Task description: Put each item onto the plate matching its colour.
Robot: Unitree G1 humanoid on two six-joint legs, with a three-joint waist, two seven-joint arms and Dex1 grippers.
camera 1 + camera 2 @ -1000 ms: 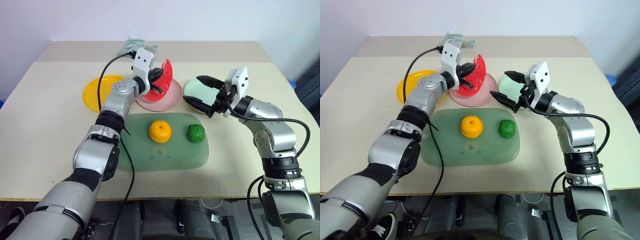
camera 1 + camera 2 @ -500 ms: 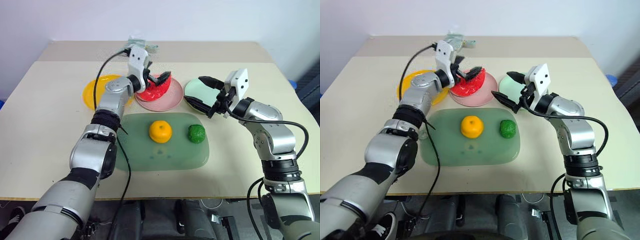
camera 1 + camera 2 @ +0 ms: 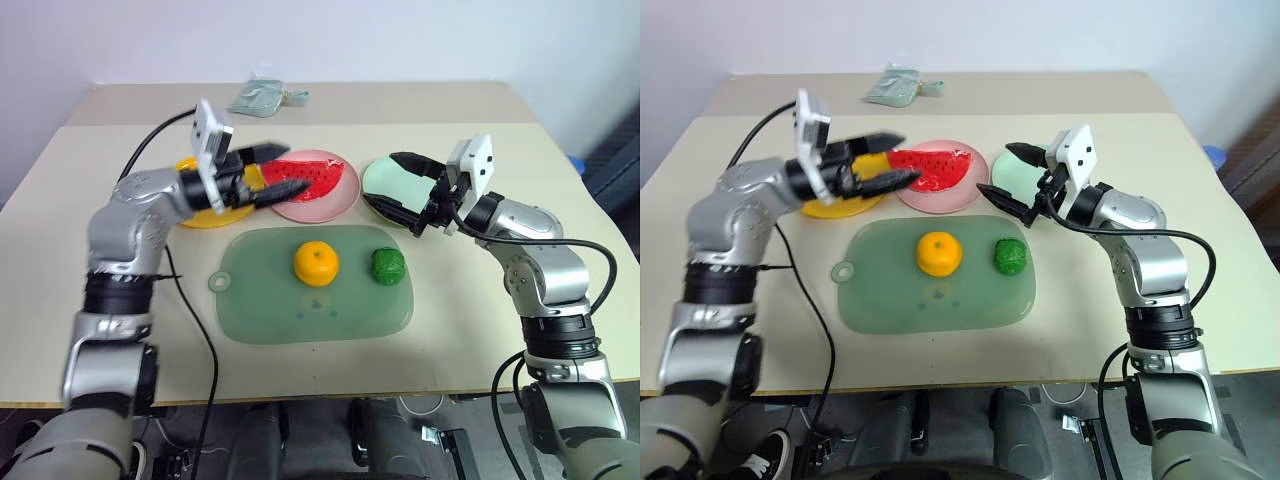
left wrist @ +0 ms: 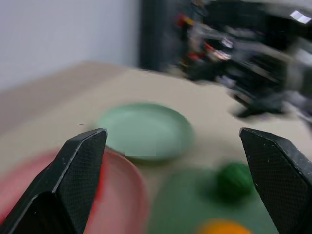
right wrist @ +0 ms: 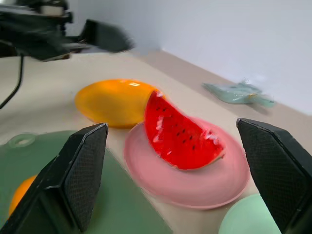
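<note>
The red watermelon slice lies on the pink plate. My left gripper is open and empty just to the left of the slice, over the near edge of the yellow plate. The orange tangerine and the bumpy dark-green vegetable sit on the pale-green cutting mat. Over the mint green plate my right gripper hovers open with nothing in it. The right wrist view shows the watermelon slice resting on the pink plate.
A small pale-green pouch lies at the back of the table. The three plates stand in a row behind the mat. Bare tabletop lies to the far left, far right and in front of the mat.
My left gripper opened and let the watermelon slice down onto the pink plate, then drew back to the left. The right arm stayed where it was.
</note>
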